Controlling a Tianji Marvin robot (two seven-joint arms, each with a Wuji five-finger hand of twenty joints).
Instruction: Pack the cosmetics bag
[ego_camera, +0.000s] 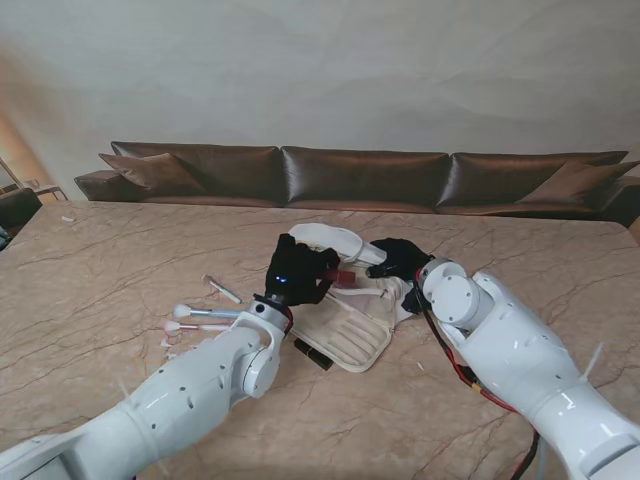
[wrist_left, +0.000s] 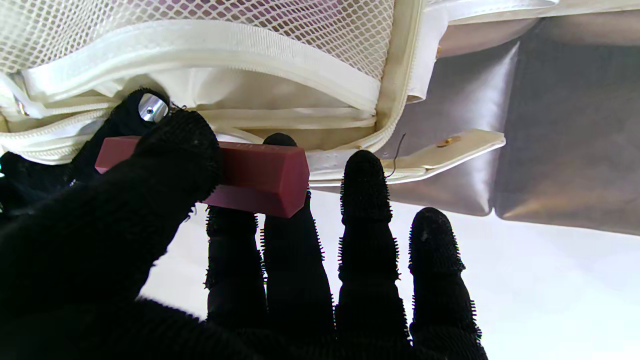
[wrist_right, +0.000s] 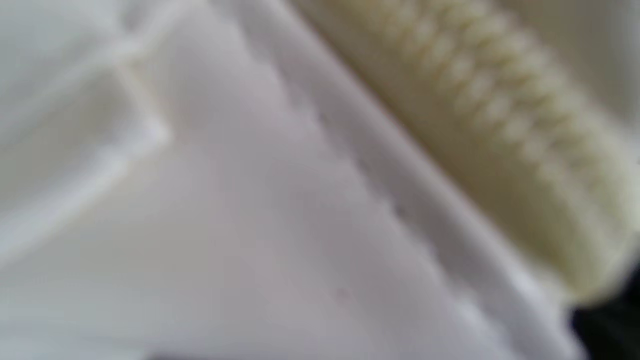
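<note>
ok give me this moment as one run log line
left robot hand: shut on red stick, at open cream bag | right robot hand: on bag's right edge, grip unclear | brushes: on table, unpacked

Two white, smooth-shelled arms rising from the near corners, each ending in a black knit-gloved hand. Left hand (ego_camera: 297, 275) reaching forward at centre, thumb (wrist_left: 175, 150) pressed over a dark red hexagonal stick (wrist_left: 255, 177), fingers (wrist_left: 365, 190) extended beneath it. Right hand (ego_camera: 398, 257) just to the right, turned inward toward the left; finger posture hidden, wrist view too blurred to tell.
</note>
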